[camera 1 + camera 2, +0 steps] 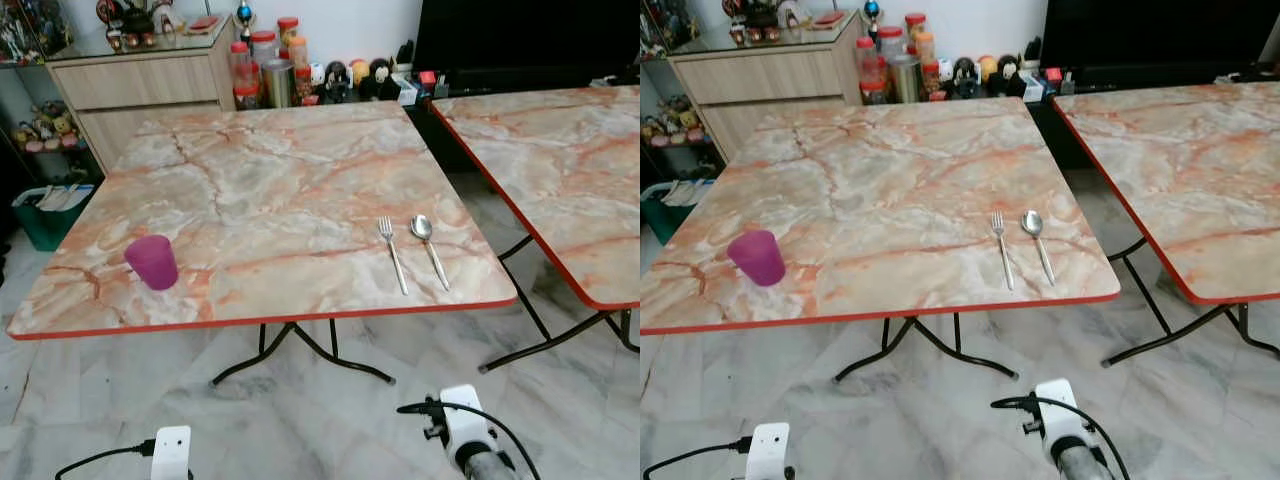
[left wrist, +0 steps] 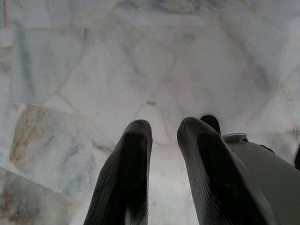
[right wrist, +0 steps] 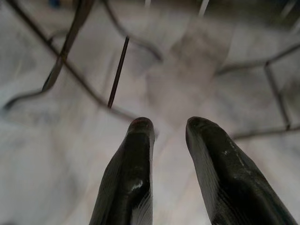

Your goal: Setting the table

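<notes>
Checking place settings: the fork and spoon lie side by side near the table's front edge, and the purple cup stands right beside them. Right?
Not quite. The fork and spoon do lie side by side near the front edge, but the purple cup stands far off toward the table's left corner, as the left eye view shows.

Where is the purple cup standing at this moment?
The purple cup stands upright near the front-left corner of the marble table, far left of the fork and spoon.

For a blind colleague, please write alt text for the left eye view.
A marble-patterned table holds a purple cup near its front left corner and a fork beside a spoon near the front right. A second table stands to the right.
</notes>
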You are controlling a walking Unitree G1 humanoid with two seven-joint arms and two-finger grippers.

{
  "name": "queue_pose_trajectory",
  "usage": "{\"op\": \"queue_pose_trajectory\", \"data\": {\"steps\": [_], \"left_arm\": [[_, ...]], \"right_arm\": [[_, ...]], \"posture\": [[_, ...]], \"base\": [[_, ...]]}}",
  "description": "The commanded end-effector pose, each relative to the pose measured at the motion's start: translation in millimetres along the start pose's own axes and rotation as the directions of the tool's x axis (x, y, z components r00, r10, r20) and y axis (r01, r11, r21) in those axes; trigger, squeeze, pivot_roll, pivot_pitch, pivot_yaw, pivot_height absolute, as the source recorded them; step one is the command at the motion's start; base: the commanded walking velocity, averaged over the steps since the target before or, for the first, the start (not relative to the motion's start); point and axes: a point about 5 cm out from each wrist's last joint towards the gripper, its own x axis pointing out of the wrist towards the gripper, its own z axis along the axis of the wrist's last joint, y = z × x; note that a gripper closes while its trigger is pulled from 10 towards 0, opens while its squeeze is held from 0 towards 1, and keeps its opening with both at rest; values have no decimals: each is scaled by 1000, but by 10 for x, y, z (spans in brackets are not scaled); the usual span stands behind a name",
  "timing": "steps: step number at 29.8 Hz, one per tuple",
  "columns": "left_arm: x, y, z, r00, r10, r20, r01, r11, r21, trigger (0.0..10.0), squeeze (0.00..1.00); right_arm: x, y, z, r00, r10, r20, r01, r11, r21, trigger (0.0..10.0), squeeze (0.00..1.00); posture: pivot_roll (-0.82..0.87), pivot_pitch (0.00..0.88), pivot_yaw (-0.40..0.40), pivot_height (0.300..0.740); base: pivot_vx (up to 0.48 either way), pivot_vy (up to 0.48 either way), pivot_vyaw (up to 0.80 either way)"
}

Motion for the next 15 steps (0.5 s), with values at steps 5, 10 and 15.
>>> {"op": "queue_pose_trajectory", "data": {"steps": [5, 10, 15], "left_arm": [[-8, 31, -53, 1000, 1, -10, 0, 1000, 29, 10000, 0], [-11, 43, -70, 1000, 8, -11, -8, 999, 37, 10000, 0], [-11, 36, -64, 1000, 6, -6, -6, 999, 50, 10000, 0]], "right_arm": [[40, 32, 390, 977, -36, 209, 29, 999, 33, 10000, 0], [37, 80, 649, 950, -37, 310, 25, 999, 43, 10000, 0], [70, 117, 950, 918, -49, 395, 27, 998, 61, 10000, 0]], "posture": [[-22, 0, 35, 719], [-22, 0, 33, 719], [-22, 0, 34, 719]], "base": [[0, 0, 0], [0, 0, 0], [0, 0, 0]]}}
